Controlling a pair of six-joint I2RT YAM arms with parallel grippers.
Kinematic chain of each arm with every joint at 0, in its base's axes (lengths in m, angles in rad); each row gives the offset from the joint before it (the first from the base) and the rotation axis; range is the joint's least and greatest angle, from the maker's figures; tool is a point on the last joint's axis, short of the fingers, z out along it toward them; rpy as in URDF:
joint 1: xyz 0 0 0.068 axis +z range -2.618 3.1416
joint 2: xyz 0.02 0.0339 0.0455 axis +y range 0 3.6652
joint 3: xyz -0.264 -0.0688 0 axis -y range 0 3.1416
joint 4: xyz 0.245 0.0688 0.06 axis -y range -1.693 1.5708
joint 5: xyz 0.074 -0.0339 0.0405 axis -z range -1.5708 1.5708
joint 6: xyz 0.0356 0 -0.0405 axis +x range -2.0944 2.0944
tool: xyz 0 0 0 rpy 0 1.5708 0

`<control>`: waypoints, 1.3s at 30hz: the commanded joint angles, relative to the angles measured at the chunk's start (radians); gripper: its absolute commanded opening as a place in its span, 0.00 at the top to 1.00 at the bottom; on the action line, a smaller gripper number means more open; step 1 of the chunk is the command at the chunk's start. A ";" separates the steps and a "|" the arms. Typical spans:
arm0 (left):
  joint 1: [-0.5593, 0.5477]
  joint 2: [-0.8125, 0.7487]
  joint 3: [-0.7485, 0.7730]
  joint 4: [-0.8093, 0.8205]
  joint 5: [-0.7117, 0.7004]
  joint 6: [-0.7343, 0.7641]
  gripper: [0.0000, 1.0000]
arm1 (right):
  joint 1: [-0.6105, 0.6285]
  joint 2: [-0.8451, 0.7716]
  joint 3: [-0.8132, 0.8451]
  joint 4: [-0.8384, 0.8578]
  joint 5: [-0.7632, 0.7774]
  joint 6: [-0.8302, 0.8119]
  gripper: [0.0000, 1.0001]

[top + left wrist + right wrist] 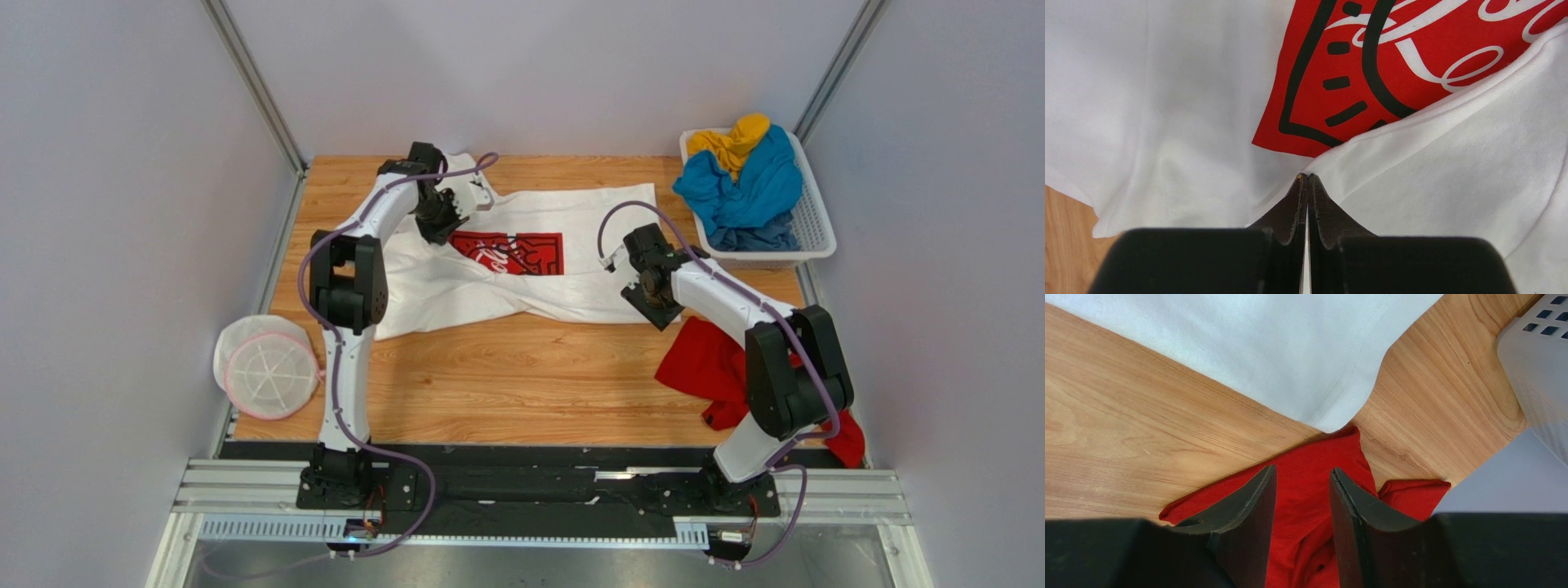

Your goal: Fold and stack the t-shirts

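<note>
On the wooden table (515,392) the white shirt (540,288) looked limp and light. My left claw (1308,179) pinched a fold beside its print (1389,67), and my right claw (1301,471) hung spread near its hem corner (1333,419), which I judged a good hold.

White t-shirt (595,239) matt cloth; table (491,380) smooth wood; basket (815,214) plastic lattice.

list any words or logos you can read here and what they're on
No text can be read in full.
On the white shirt, the red print: white looping script, cut off in the left wrist view and too small in the top view, so unreadable.
On the basket: no text visible.
</note>
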 commanded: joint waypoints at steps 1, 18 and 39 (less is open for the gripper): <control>-0.015 0.004 0.046 -0.001 0.019 0.015 1.00 | 0.003 -0.026 -0.007 0.018 0.015 0.017 0.59; -0.087 -0.014 0.093 0.093 -0.004 -0.034 1.00 | 0.002 -0.015 -0.001 0.012 0.012 0.023 0.59; -0.103 -0.023 -0.034 0.414 -0.270 -0.079 0.46 | 0.003 -0.013 -0.013 0.020 -0.002 0.033 0.59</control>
